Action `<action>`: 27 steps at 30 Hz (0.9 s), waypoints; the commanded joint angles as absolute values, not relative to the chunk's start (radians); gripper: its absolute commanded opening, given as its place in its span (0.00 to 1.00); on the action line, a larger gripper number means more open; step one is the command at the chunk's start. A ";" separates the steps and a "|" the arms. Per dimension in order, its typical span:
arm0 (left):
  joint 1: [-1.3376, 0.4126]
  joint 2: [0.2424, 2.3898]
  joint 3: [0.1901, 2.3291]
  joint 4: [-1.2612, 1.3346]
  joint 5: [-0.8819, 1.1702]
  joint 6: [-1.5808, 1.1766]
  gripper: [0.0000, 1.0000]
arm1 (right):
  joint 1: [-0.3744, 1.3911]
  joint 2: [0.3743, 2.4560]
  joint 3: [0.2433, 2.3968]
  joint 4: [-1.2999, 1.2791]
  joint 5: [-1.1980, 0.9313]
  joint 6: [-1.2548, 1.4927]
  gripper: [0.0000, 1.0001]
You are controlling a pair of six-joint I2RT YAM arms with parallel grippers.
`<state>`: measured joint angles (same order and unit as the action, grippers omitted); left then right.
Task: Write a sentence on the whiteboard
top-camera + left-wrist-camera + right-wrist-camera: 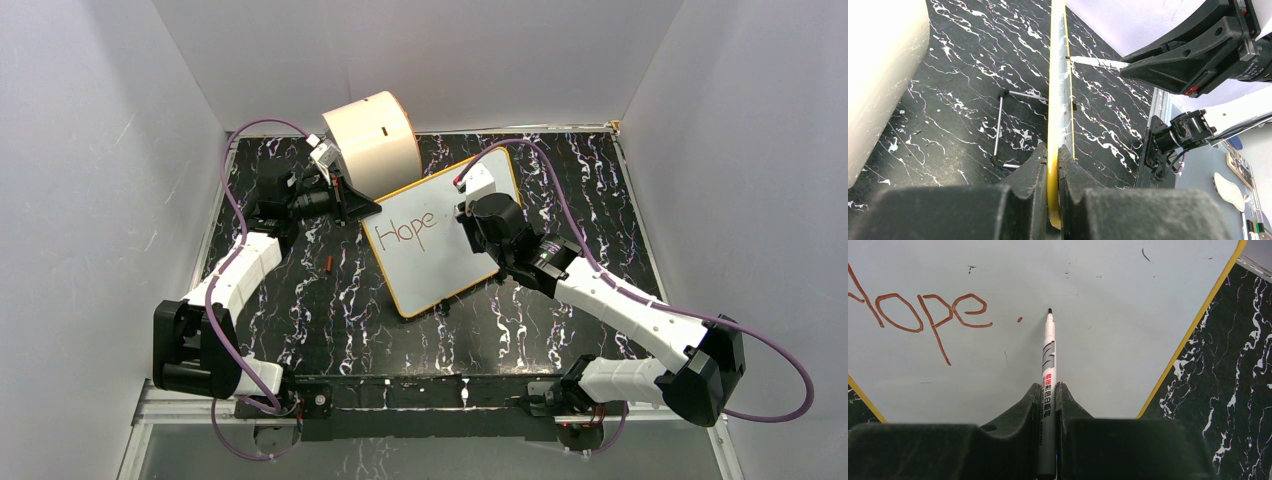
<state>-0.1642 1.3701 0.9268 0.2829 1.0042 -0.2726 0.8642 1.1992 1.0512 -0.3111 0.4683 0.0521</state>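
Glossy orange-rimmed whiteboard (452, 272) askew on marbled table (300, 300), red-brown "Hope" lettering (411, 227)

The rectangular white board (1108, 340) ahead of the right end effector (1048, 388) looks smooth and glossy, flecked with small dark specks. Its thin yellow-orange rim looks like plastic. The red-brown marker lettering (928, 315) on it is flat and matt. Between this end effector's matt black, finely grained plastic fingers (1070, 407) sits a slim white plastic marker (1049, 355) with a smooth printed barrel. Beneath the left end effector (1052, 149), the black, white-veined, marble-look surface (973, 65) has a slight sheen. To its left, the cream cylinder drum (878, 75) looks smooth and matt.
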 commanded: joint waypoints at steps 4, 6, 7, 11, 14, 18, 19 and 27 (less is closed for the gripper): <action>-0.196 1.387 0.924 0.215 0.997 -0.209 0.00 | 0.858 1.181 1.104 -0.260 0.474 0.038 0.00; -0.196 1.387 0.923 0.214 0.997 -0.209 0.00 | 0.859 1.184 1.106 -0.252 0.465 0.037 0.00; -0.196 1.388 0.923 0.215 0.996 -0.209 0.00 | 0.858 1.186 1.107 -0.248 0.460 0.038 0.00; -0.196 1.386 0.923 0.215 0.996 -0.208 0.00 | 0.857 1.195 1.114 -0.235 0.463 0.036 0.00; -0.196 1.385 0.923 0.213 0.994 -0.206 0.00 | 0.856 1.192 1.121 -0.227 0.468 0.033 0.00; -0.196 1.388 0.924 0.213 0.995 -0.206 0.00 | 0.856 1.192 1.133 -0.215 0.455 0.026 0.00; -0.196 1.390 0.924 0.213 0.996 -0.206 0.00 | 0.856 1.195 1.136 -0.215 0.452 0.024 0.00; -0.196 1.387 0.925 0.212 0.996 -0.204 0.00 | 0.853 1.228 1.146 -0.215 0.464 0.020 0.00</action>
